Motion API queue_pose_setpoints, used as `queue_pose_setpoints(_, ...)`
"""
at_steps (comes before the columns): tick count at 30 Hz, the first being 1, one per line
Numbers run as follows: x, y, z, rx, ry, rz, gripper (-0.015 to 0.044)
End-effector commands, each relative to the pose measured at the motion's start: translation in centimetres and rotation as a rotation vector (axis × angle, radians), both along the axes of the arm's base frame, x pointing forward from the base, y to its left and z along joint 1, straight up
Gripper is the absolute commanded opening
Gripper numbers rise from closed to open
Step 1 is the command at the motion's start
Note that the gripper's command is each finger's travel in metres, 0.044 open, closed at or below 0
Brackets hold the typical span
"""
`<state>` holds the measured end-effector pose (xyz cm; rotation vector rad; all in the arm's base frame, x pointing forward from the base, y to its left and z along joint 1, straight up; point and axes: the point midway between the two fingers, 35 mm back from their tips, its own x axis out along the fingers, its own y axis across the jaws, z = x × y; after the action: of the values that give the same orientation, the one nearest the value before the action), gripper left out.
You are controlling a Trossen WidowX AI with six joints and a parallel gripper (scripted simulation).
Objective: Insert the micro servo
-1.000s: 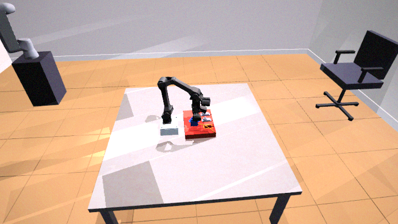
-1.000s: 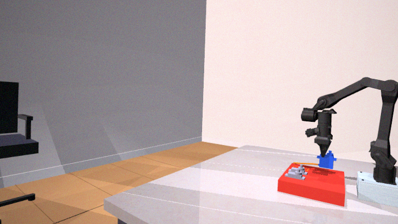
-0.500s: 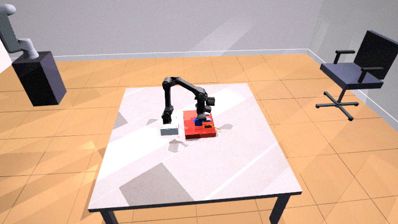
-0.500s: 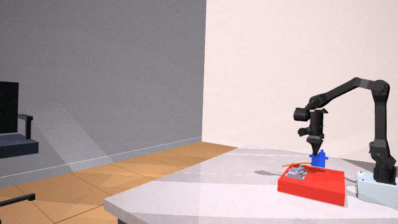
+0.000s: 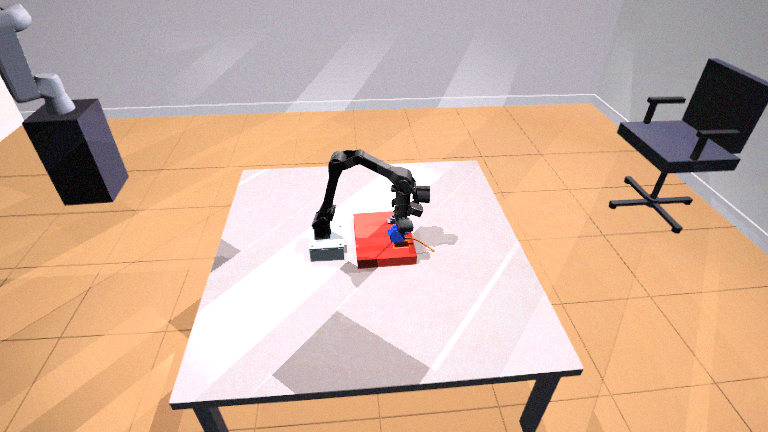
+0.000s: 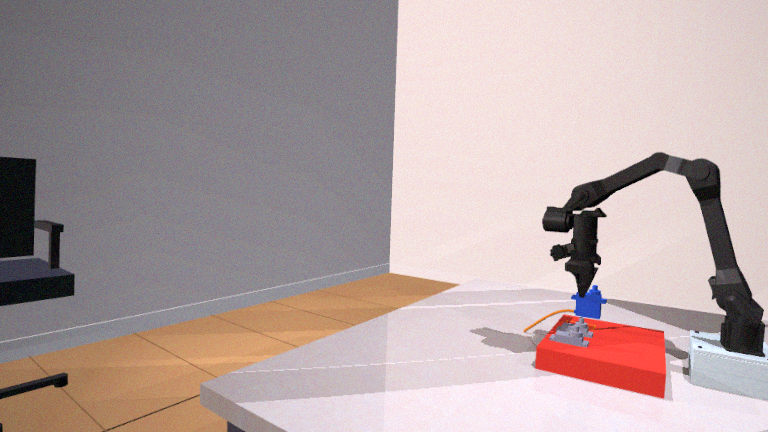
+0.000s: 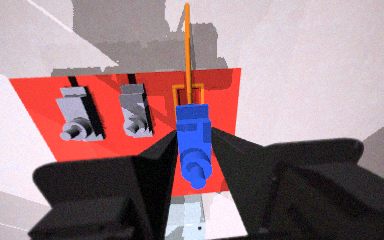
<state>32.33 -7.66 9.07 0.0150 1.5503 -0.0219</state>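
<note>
Claw [image 7: 194, 137] clamping blue micro servo [image 7: 193, 135], above yellow-outlined pocket [image 7: 188, 92], unlabelled red deck [image 7: 110, 140]

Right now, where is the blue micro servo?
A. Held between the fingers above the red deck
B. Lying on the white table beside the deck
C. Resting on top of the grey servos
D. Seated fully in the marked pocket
A: the exterior view shows the blue servo gripped by the fingers, still above the red deck.

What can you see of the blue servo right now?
The blue micro servo is a small plastic-looking block, output shaft up, clamped between the gripper's black fingers. It hangs upright just above the red deck, over the yellow-marked pocket, not yet seated. Its orange cable trails straight out past the deck's edge.
</note>
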Motion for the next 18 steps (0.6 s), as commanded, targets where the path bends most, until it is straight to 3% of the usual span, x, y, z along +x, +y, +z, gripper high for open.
queue_pose_setpoints(1, 1.5, 0.0, 0.2, -0.001, -0.007, -0.002, 0.0000)
queue_pose_setpoints(18, 1.8, 0.0, -1.7, -0.001, -0.007, -0.002, 0.0000)
